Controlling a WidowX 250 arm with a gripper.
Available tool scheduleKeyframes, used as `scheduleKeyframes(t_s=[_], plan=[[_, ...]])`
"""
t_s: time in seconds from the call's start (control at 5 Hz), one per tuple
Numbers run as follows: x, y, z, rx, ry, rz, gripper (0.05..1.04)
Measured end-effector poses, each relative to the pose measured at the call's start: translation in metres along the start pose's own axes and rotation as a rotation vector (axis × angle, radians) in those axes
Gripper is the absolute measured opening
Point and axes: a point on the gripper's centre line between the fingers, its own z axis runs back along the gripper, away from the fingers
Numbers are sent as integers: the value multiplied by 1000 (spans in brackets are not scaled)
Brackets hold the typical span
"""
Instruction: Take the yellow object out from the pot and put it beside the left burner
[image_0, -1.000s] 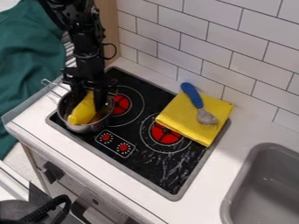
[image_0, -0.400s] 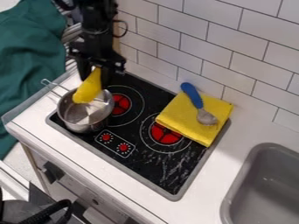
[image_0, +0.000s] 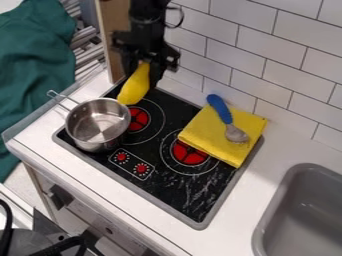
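My gripper (image_0: 145, 70) is over the back left part of the stove, shut on the upper end of the yellow object (image_0: 135, 86). That object hangs tilted, its lower end beside the pot's back right rim and above the stovetop. The metal pot (image_0: 99, 142) stands at the stove's left end, with nothing inside. To its right is the left burner (image_0: 138, 119), red in the middle with a white ring around it.
A folded yellow cloth (image_0: 207, 141) with a blue-handled spoon (image_0: 221, 109) on it lies over the back of the right burner (image_0: 189, 154). The pot's handle (image_0: 61, 99) points to the back left. A grey sink (image_0: 298, 200) is at the right, a tiled wall behind.
The gripper has lifted the yellow object out of the pot and carried it back and to the right, past the rim. The pot, cloth and spoon have stayed put.
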Motion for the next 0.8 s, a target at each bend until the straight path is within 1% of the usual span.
scheduleKeyframes(t_s=[0.2,0.4,0.6,0.8], plan=[[19,-4,-8,-26,-7,-12,523],[30,-11,-26,-60,11,-35,523],[39,-16,-48,-93,33,-60,523],[42,-19,-62,-104,79,-76,523]])
